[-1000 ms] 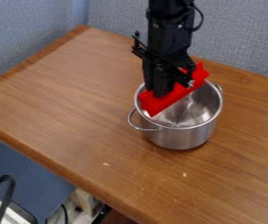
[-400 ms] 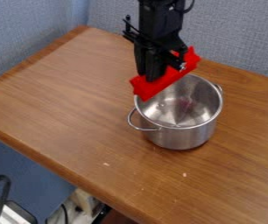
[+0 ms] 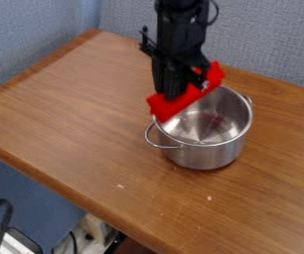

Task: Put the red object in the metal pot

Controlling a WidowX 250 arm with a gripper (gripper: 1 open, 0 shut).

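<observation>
One view only takes in the scene, from above and to the side, so much stays hidden: the arm is cut off by the top edge, and the black gripper (image 3: 178, 81) hangs straight down with its fingertips lost behind the red object (image 3: 186, 90), which it holds clamped in a narrow pinch. That bright red bar sits tilted, its lower end near the left rim of the metal pot (image 3: 204, 127) and its upper end raised toward the back right; it is above the pot's back-left rim, and whether it touches the rim cannot be told. Inside the pot, bare shiny steel shows, with a faint reddish glint on the floor that looks like a reflection. One loop handle shows at the pot's front left; another barely shows at its far right side. The pot stands on a wooden table (image 3: 76, 109), whose near corner and right part run out of view. Behind the table is a grey-blue wall (image 3: 36, 30). At the bottom edge, dark shapes below the table are too blurred to identify. No writing or label can be read anywhere.
</observation>
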